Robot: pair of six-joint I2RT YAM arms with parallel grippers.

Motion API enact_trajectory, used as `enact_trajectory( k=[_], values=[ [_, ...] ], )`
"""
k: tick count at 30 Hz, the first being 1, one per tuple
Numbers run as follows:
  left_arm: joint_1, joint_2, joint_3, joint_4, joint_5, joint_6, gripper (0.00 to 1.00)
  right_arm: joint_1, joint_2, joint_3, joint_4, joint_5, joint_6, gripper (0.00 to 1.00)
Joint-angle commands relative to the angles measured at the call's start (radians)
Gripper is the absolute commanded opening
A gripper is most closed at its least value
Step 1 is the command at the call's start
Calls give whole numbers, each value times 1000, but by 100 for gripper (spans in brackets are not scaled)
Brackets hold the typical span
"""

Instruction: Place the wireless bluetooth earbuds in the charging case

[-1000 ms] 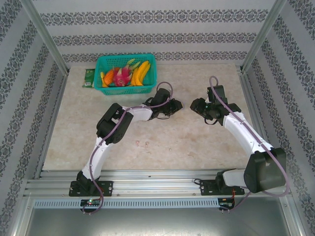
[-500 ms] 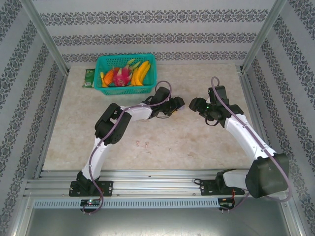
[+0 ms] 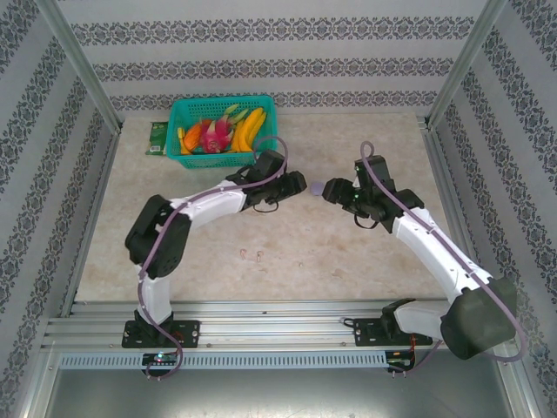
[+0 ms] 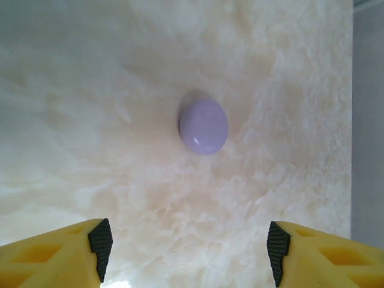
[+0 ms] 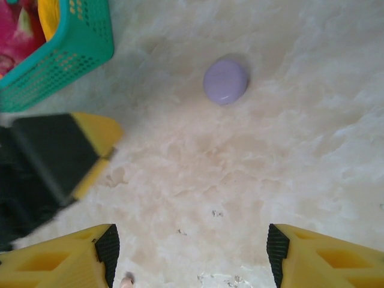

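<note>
A: Up and away from the purple charging case [image 4: 204, 126] with the left gripper [image 4: 188, 251], spread wide and gripping nothing.
B: Same for the right gripper [image 5: 192, 252]: agape, empty, facing the case on the table [image 3: 348, 252].
A: Looks shut, though. Opening stage, probably.
B: No loading yet, with the pink earbuds [image 3: 259, 255] well apart, toward the near edge. Next: steady the case, lift the lid.

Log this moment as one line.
left end effector: open, empty | right end effector: open, empty | purple case: closed, on table between them | earbuds: loose on table
</note>
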Motion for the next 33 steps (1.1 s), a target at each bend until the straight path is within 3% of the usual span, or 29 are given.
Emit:
enact_trajectory(
  k=[1,4,5,8,15,22,33],
  values=[
    [18,-98,-25,-218,-243,220,76,53,10,22,-26,79,6,72],
    [52,-170,-78,-263,-347,275,100,88,20,9,-17,101,6,77],
    [68,-192,-101,-261,-357,283,100,96,22,3,-11,109,6,78],
    [131,-252,-169,-259,-361,276,100,106,32,-13,-5,150,4,97],
    [279,-279,-236,-284,-242,293,100,99,65,-37,9,215,0,98],
    [320,-194,-204,-351,-217,327,100,84,130,-50,75,132,5,97],
    [377,-89,-221,-294,-126,322,93,36,136,-73,94,52,4,95]
  ],
)
